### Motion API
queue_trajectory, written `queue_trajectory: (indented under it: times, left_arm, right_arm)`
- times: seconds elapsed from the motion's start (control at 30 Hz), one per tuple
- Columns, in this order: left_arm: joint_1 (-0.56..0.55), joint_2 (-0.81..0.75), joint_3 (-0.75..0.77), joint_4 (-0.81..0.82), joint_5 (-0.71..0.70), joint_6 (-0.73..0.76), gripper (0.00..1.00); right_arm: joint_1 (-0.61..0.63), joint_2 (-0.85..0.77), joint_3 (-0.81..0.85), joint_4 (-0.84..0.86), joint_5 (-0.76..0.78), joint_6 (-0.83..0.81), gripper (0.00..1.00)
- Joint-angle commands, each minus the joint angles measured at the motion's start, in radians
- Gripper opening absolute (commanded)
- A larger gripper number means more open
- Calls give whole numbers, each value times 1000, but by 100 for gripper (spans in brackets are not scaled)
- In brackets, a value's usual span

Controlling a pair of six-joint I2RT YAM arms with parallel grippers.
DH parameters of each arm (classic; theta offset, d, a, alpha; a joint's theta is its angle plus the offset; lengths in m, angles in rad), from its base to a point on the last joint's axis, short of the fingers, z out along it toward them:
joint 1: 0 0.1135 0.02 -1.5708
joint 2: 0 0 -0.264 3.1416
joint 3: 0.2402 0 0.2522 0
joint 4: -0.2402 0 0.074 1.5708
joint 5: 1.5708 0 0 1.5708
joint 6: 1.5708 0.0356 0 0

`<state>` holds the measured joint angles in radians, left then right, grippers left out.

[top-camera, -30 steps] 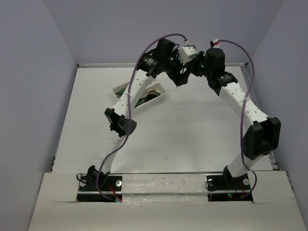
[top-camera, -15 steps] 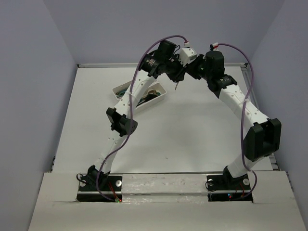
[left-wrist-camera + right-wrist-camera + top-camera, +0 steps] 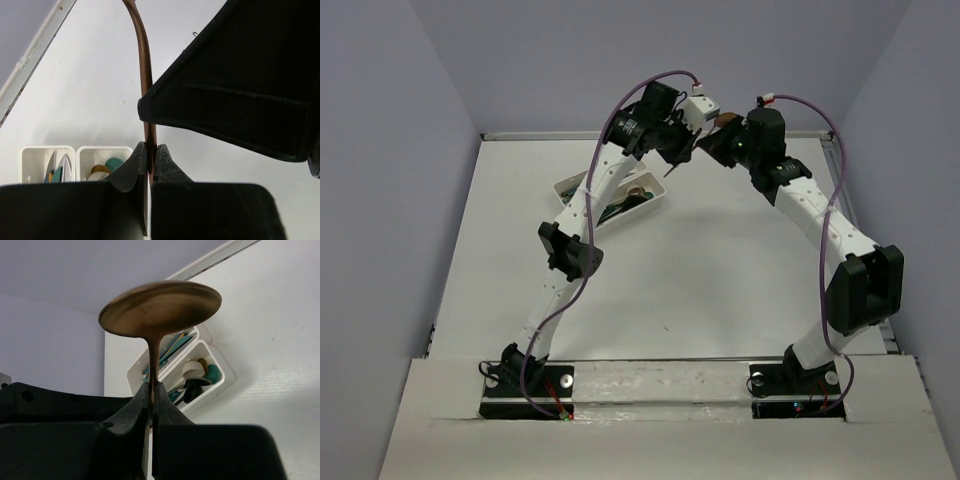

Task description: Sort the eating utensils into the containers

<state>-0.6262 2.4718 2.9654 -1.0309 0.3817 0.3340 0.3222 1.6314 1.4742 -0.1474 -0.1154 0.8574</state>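
Left wrist, tray of knives, adjoining tray of spoons

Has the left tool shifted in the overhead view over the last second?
Yes. The left tool moved left, toward the white trays, and closed on the copper spoon.

The left arm and the right arm are white with chunky black joints. A thin purple cable loops along each arm. Flat black bases sit at the bottom of the frame. The left gripper and the right gripper are black.
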Motion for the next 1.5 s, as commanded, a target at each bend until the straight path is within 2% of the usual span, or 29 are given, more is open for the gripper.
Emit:
queue_trajectory:
  times: [0.0,0.03,0.07,0.1,0.2,0.23,0.43,0.57,0.77,0.87,0.9,0.97,1.0,1.1,1.3,1.47]
  left_arm:
    - [-30,-13,3,0,10,13,0]
    - [-24,-8,1,2,-25,11,0]
    - [-17,-10,1,2,-36,10,0]
    - [-7,-10,4,-1,-43,13,0]
    - [32,-1,29,-18,-99,26,0]
    - [45,-1,27,-24,-101,27,0]
    - [91,-31,26,-101,-72,53,0]
    - [80,-164,-54,-98,-44,33,0]
    - [111,-341,-399,-55,-1,23,0]
    - [147,-443,-632,87,-55,28,0]
    - [146,-479,-775,188,-84,48,0]
    - [146,-584,-935,300,-141,117,0]
    - [146,-615,-1073,392,-154,141,0]
    - [155,-675,-1248,494,-182,232,0]
    - [249,-685,-1422,698,-190,379,0]
    - [249,-637,-1487,793,-210,433,0]
  right_arm:
    - [12,18,-5,88,-52,-20,0]
    - [12,24,0,82,-73,-30,9]
    - [12,28,3,77,-84,-40,25]
    - [12,36,11,69,-95,-49,49]
    - [12,35,11,16,-105,-103,66]
    - [12,30,8,8,-109,-121,69]
    - [12,-30,-20,-29,-112,-231,72]
    - [12,-79,-52,-35,-105,-282,73]
    - [12,-134,-107,-37,-80,-302,73]
    - [12,-154,-121,-49,-69,-320,73]
    - [12,-159,-123,-55,-67,-325,73]
    - [12,-169,-127,-66,-60,-336,73]
    - [12,-174,-130,-70,-55,-337,73]
    - [12,-191,-152,-70,-35,-343,73]
    - [12,-211,-187,-75,-35,-345,73]
    - [12,-228,-212,-90,-23,-348,73]
